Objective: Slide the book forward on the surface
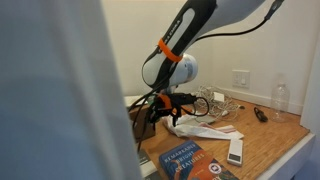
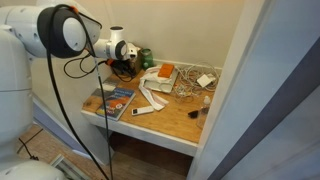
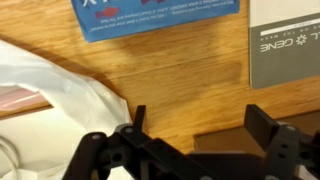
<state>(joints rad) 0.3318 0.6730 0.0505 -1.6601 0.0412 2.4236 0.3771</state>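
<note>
The book (image 1: 190,160) is a blue paperback with an orange-red round design. It lies flat near the front edge of the wooden tabletop (image 1: 270,135). It also shows in an exterior view (image 2: 115,98), and its blue edge runs along the top of the wrist view (image 3: 150,18). My gripper (image 3: 200,122) is open and empty, with bare wood between its fingers. In both exterior views the gripper (image 1: 152,115) (image 2: 125,68) hangs over the table behind the book and does not touch it.
A slim white remote (image 1: 236,150) lies beside the book. Crumpled white plastic (image 3: 50,90) and papers (image 1: 200,128) lie close to the gripper. A grey lettered flat item (image 3: 285,45) sits near the book. Cables and small items (image 2: 190,85), an orange item (image 2: 165,72) and a bottle (image 1: 282,95) crowd the back.
</note>
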